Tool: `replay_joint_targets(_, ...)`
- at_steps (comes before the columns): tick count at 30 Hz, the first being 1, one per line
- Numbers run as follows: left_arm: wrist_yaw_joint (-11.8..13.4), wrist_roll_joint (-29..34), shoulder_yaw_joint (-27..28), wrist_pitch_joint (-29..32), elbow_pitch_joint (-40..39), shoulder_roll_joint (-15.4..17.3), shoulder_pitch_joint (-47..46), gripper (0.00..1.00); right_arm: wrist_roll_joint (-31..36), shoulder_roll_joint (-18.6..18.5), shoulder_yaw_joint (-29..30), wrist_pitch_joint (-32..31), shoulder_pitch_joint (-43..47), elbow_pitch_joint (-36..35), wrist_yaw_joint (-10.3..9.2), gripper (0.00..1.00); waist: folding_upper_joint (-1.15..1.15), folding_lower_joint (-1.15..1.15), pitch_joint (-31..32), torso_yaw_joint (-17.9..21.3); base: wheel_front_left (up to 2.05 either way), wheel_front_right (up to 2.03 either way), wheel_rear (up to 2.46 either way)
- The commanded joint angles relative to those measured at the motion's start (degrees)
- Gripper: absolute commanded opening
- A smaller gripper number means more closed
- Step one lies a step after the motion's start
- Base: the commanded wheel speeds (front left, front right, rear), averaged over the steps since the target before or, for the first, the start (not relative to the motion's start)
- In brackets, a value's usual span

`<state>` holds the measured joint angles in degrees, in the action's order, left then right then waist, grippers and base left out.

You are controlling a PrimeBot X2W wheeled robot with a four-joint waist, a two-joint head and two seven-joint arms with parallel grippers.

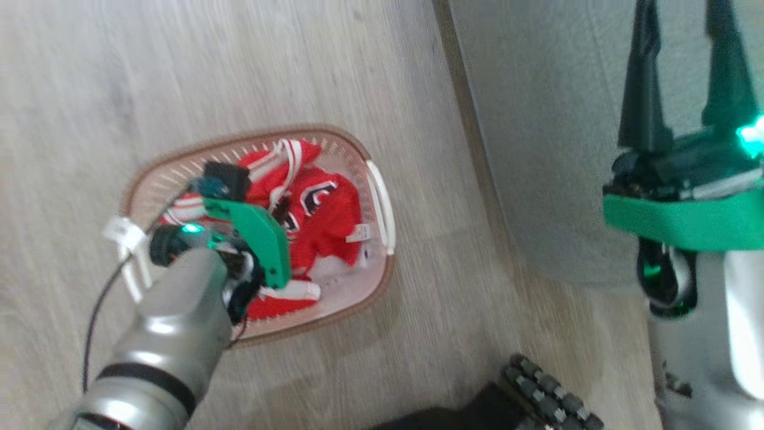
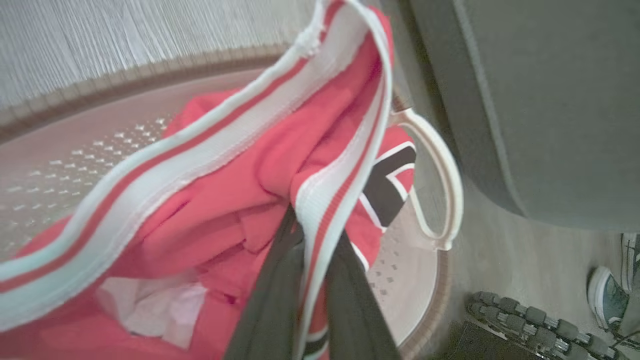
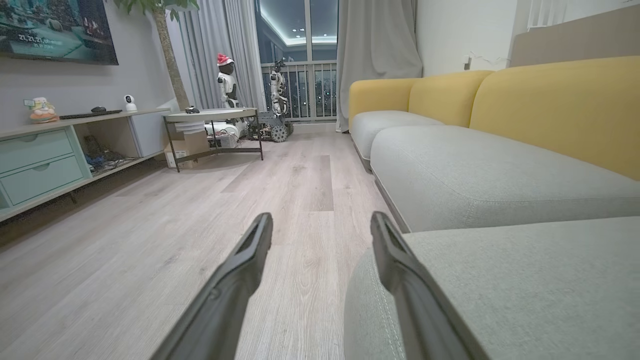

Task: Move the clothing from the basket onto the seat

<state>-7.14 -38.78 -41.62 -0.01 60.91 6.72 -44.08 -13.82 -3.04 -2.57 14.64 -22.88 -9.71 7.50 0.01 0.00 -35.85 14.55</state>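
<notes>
I'm clamping my left gripper [image 2: 317,225] on the clothing [image 2: 225,200] right now, with the white striped trim [image 2: 200,150] pinched between both fingers and running up and away past the tips. The rest of the red bundle is sagging below and around the gripper, and most of it is lying inside the basket [image 1: 391,275], which is sitting on the floor [image 1: 179,71] directly beneath my wrist. So I'm reading this as the pick-up step: grip made, load not yet clear of the rim.

The seat [image 1: 537,149] is waiting off to the right of my left gripper, past the basket's white handle [image 2: 445,190], and noticeably higher than the basket. My right gripper [image 3: 321,220] is hanging spread wide and empty, with the seat's edge just under and beside its right finger.

Next, I'm judging, comes a lift high enough to drag the trailing cloth over the rim, then a swing rightward over the cushion. I'm only holding an edge, so the fabric may slip or snag on the basket.
</notes>
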Motion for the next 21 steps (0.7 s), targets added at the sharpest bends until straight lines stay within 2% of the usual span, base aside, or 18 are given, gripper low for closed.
replay_joint_targets(1, -0.4, -0.7, 0.4, -1.3, -1.7, 0.7, 1.1, 0.0, 0.5, 0.2, -0.8, 0.4, 2.2, -1.3, -0.01, 1.0, -0.01, 0.0, 5.5, -2.8, 0.0, 0.0, 0.0)
replay_joint_targets(10, -0.4, -6.9, -3.8, -6.9, -8.7, 1.6, 5.5, 0.0, 0.7, -1.6, -1.0, 0.4, 6.8, 1.4, -0.01, 1.0, -0.01, 0.0, 17.5, -7.6, 0.0, 0.0, 0.0)
replay_joint_targets(21, -0.3, -10.7, -4.8, -10.2, -20.5, 4.5, 7.6, 0.0, -0.8, -2.2, -1.6, 0.4, 15.0, 4.2, -0.01, 1.0, -0.01, 0.0, 29.4, -11.5, 0.0, 0.0, 0.0)
